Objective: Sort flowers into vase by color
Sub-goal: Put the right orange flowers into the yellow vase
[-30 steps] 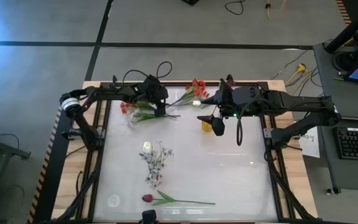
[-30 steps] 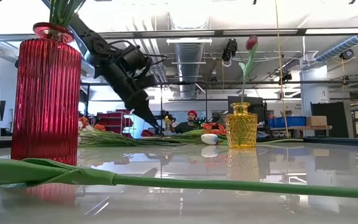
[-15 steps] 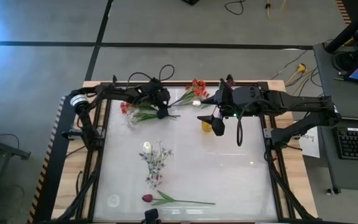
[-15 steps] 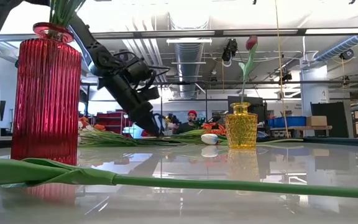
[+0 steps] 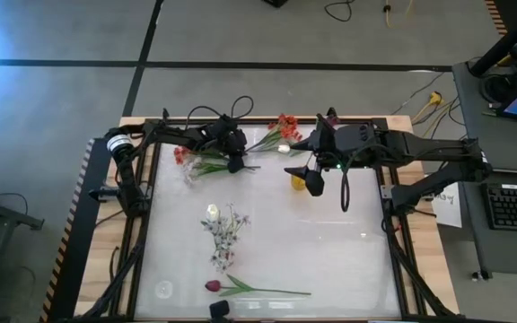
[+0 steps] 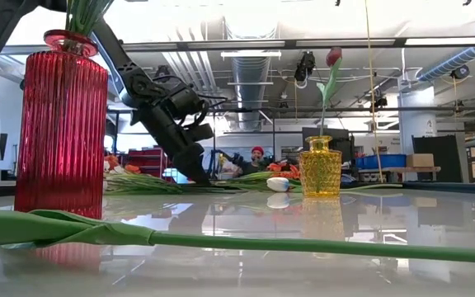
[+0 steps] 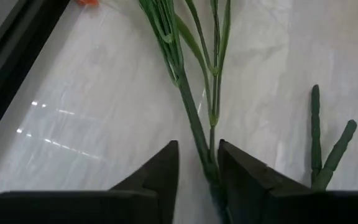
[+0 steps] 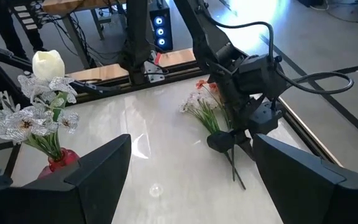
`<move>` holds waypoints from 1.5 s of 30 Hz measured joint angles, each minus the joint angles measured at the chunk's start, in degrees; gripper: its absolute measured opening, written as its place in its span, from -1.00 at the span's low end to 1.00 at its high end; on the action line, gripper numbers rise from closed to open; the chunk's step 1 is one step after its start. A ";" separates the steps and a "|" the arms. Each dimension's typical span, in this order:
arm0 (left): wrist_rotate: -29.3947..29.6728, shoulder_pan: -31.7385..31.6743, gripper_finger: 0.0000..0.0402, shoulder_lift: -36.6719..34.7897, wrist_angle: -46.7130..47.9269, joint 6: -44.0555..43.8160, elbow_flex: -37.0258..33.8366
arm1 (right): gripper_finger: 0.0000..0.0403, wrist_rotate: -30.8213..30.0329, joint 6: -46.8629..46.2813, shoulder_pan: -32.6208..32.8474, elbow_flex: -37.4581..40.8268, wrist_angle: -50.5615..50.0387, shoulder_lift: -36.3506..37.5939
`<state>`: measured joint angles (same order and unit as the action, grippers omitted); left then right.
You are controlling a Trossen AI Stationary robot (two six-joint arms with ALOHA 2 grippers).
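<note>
A bunch of orange-red flowers (image 5: 189,160) lies flat on the table at the far left. My left gripper (image 5: 233,163) is down at the green stems (image 7: 191,112) of a second orange-red bunch, open only narrowly, with one finger on each side of them. My right gripper (image 8: 191,171) hangs wide open high over the table, above a yellow vase (image 6: 320,169) that holds a maroon tulip (image 6: 333,56). A red vase (image 6: 62,124) with a white rose (image 8: 47,64) and whitish sprays stands nearer the front. The second orange-red bunch lies at the far middle. My left gripper has the orange-red flowers' stems between its fingers, toward their cut end. One finger (image 7: 235,174) lies against a stem (image 7: 209,163), while bare table shows between the stems and the other finger (image 7: 166,171). The fingers slant down from the left side. The flowers lie on the table.
A maroon tulip (image 5: 214,285) with a long green stem (image 6: 262,241) lies along the near edge. A black frame (image 7: 17,56) borders the table close to the left gripper. A person (image 6: 255,162) sits in the room beyond the far edge.
My left gripper has sunk to the table, coming down over the stems of the orange-red flowers at the far middle. The flowers lie where they were.
</note>
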<state>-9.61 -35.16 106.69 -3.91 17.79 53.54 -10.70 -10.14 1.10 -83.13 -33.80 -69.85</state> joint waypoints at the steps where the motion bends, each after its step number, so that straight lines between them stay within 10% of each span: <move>1: 0.00 0.00 -0.65 0.00 -0.04 -0.32 0.00 | 0.62 0.02 0.25 -0.01 0.00 -0.04 -0.24; 6: 0.02 -0.02 -0.96 0.00 -0.04 -2.02 0.00 | 0.62 0.02 0.36 0.00 0.02 -0.20 -1.65; 21: 0.02 -0.38 -1.00 -6.07 -0.11 -4.84 0.00 | 0.62 0.07 1.05 -0.01 0.04 -0.21 -1.96; 45: -0.79 -5.46 -1.00 -42.38 5.03 -8.58 -0.11 | 0.62 0.25 9.45 0.00 0.04 1.84 -2.11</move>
<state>-10.40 -40.62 64.32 1.12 9.22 53.43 -10.45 -0.69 1.10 -83.09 -31.96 -71.96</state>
